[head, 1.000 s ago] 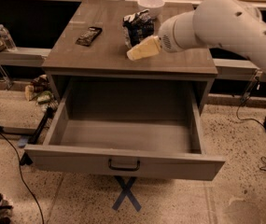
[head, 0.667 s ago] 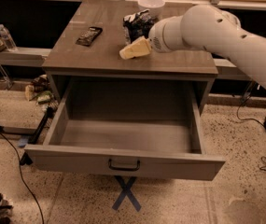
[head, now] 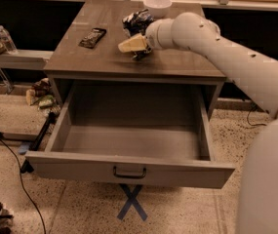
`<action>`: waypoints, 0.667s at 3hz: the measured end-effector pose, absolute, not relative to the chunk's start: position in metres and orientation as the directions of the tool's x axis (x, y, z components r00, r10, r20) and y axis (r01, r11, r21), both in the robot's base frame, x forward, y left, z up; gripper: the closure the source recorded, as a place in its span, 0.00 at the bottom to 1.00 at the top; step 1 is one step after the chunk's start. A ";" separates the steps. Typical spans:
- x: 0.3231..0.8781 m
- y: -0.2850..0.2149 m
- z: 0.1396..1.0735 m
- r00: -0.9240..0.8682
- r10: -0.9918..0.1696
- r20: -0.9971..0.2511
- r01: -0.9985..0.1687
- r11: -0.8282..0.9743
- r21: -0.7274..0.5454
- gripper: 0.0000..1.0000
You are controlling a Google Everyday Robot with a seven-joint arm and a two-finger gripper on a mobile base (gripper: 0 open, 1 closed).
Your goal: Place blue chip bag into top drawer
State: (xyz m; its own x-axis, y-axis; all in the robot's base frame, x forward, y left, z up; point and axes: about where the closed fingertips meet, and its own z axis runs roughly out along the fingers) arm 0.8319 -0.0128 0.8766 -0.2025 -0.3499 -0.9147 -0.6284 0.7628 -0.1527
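The blue chip bag (head: 136, 19) is a crinkled dark bag with silvery patches, standing on the cabinet top near its back, beside a white bowl. My gripper (head: 132, 46) is over the cabinet top just in front of the bag, pointing left, close to its lower edge; whether it touches the bag I cannot tell. The white arm reaches in from the right. The top drawer (head: 129, 169) is pulled wide open below, grey and with nothing inside, with a small dark handle (head: 129, 172) at the centre of its front panel.
A flat dark snack packet (head: 92, 37) lies on the left of the cabinet top (head: 177, 65). A white bowl (head: 157, 5) stands at the back. A water bottle (head: 6, 39) sits on a low shelf at the left. Cables and a blue tape cross (head: 131, 204) are on the floor.
The arm has swung left across the cabinet top, and the gripper now sits just in front of the chip bag. The drawer has not moved, but the bag has shifted slightly left.
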 end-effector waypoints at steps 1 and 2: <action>0.854 -0.011 0.866 -0.207 -0.336 -0.919 -0.614 0.776 -0.145 0.25; 0.864 -0.005 0.861 -0.194 -0.348 -0.917 -0.616 0.771 -0.162 0.47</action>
